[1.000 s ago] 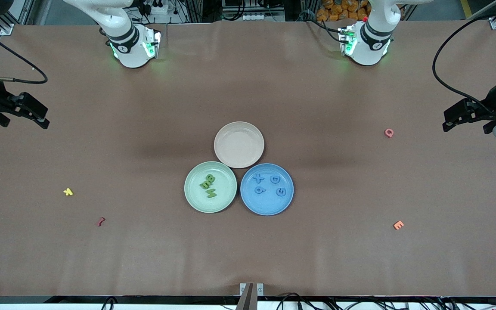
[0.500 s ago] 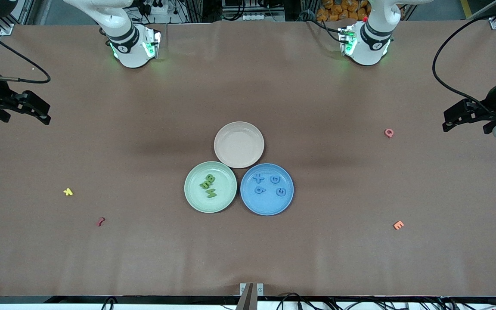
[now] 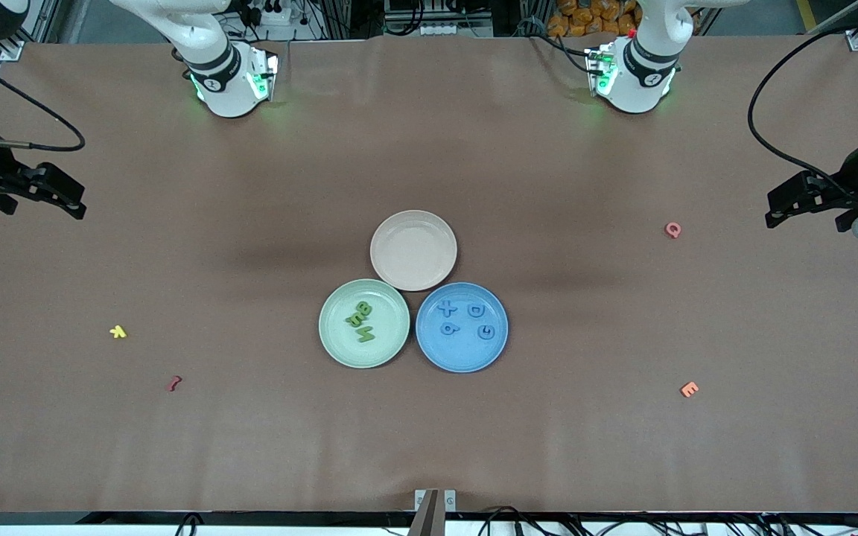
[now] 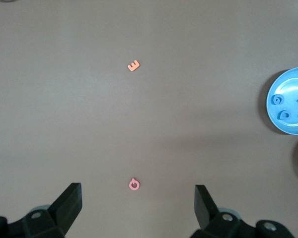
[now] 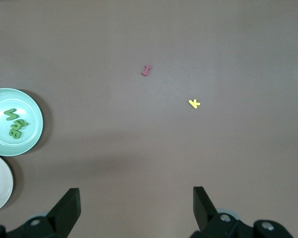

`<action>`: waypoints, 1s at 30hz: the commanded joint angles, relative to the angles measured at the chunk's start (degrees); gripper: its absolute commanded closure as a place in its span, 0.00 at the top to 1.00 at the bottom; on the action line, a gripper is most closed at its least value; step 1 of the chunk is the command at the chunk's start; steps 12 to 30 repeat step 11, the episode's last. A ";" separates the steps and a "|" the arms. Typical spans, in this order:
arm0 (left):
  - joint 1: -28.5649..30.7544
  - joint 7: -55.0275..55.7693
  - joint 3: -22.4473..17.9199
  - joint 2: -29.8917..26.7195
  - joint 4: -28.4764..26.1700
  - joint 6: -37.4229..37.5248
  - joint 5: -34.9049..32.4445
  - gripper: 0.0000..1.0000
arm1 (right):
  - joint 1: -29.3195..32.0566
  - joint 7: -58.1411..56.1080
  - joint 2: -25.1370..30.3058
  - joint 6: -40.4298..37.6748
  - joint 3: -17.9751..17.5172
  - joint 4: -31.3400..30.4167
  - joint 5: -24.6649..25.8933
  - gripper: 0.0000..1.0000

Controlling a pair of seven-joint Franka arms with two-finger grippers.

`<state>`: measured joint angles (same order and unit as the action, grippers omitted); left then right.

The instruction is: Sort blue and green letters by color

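Your right gripper had edged back slightly over the right arm's end of the table, jaws apart and empty. The green letters lay in the green plate and the blue letters in the blue plate beside it, but sorting looked unfinished. The stray yellow letter and pink letter blocked nothing. Your left gripper waited over its own end, jaws apart.

Left pincer raised at its desk end, fingers apart, empty, right pincer likewise at its end
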<state>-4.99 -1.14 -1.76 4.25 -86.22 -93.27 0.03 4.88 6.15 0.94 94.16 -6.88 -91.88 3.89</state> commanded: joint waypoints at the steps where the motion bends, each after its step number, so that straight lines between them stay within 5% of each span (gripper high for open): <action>1: -0.11 -0.26 -0.08 0.14 0.62 0.45 -0.38 1.00 | 0.57 0.18 0.03 -0.03 -0.32 0.21 0.33 1.00; 30: -0.20 -0.18 -0.08 0.14 0.62 0.45 -0.38 1.00 | 0.21 0.26 0.03 -0.56 -0.58 0.39 0.42 1.00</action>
